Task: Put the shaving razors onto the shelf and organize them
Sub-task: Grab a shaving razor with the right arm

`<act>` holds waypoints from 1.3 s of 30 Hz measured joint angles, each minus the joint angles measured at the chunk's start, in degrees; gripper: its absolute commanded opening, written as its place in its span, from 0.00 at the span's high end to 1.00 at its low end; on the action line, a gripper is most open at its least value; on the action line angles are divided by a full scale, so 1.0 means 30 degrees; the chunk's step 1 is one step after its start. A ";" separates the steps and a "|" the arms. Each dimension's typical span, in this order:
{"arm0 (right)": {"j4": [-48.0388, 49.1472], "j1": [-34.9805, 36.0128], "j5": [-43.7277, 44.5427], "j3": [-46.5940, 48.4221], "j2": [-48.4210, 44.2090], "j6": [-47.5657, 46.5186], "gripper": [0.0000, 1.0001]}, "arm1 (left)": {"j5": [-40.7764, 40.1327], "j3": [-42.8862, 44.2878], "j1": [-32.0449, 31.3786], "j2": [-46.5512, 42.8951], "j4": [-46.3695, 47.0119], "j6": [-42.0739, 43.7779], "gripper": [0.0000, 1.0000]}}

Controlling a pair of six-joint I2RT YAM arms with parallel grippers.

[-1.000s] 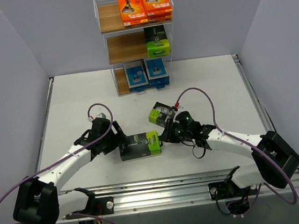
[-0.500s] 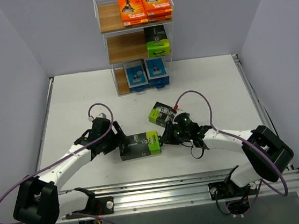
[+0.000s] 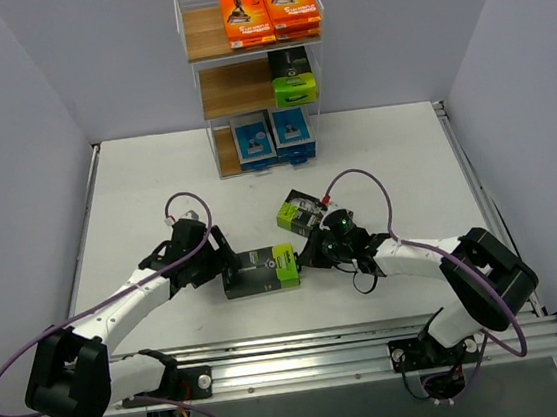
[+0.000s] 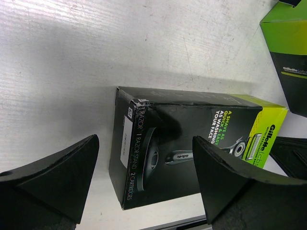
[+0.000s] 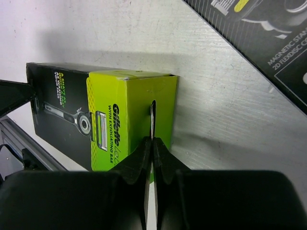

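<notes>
Left hand spread wide, fingers either side of the black end of a black-and-lime razor pack lying flat on the worktop; shelf at the back holds other packs; right hand pinched tight against that pack's lime end; second pack just behind it.

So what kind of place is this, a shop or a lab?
Probably a robot test cell, not a shop: bare grey walls box in a white table, two arms bolted to a metal rail, and one small shelf holds razor packs.
</notes>
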 measured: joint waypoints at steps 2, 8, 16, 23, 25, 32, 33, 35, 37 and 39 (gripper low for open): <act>0.0066 0.0000 -0.0044 0.0000 0.0000 0.0007 1.00 | 0.0000 0.0000 0.0000 0.0007 0.0000 0.0000 0.12; -0.0612 -0.0007 -0.0036 0.0102 -0.0313 -0.0131 1.00 | -0.0015 0.0015 0.0000 -0.0073 -0.0131 0.0036 0.07; -0.5013 0.0000 0.0663 0.2725 -0.2608 -0.1297 1.00 | -0.0568 0.0765 0.0000 -0.0692 -0.1909 0.0029 0.03; -0.7249 0.0000 0.1071 0.4524 -0.4320 -0.2040 1.00 | -0.0954 0.2594 0.0284 -0.2062 -0.3891 0.0452 0.04; -0.8043 0.0000 0.1173 0.4816 -0.4641 -0.2200 1.00 | -0.0940 0.3359 0.0495 -0.2492 -0.4371 0.0772 0.04; -1.0979 0.0007 0.1326 0.6331 -0.5435 -0.3351 1.00 | -0.0852 0.7111 0.1100 -0.2776 -0.5319 0.2878 0.04; -1.1293 0.0007 0.1348 0.6557 -0.5537 -0.3519 1.00 | -0.0852 0.7861 0.1158 -0.2674 -0.5523 0.3271 0.04; -1.1890 0.0029 0.1406 0.6980 -0.5748 -0.3745 1.00 | -0.0831 0.8947 0.1319 -0.2514 -0.5610 0.3949 0.04; -1.2378 0.0029 0.1464 0.7308 -0.5989 -0.3956 1.00 | -0.0809 0.9734 0.1508 -0.2361 -0.5632 0.4517 0.05; -1.2881 0.0029 0.1472 0.7701 -0.6127 -0.4116 1.00 | -0.0794 1.0236 0.1661 -0.2222 -0.5632 0.5013 0.05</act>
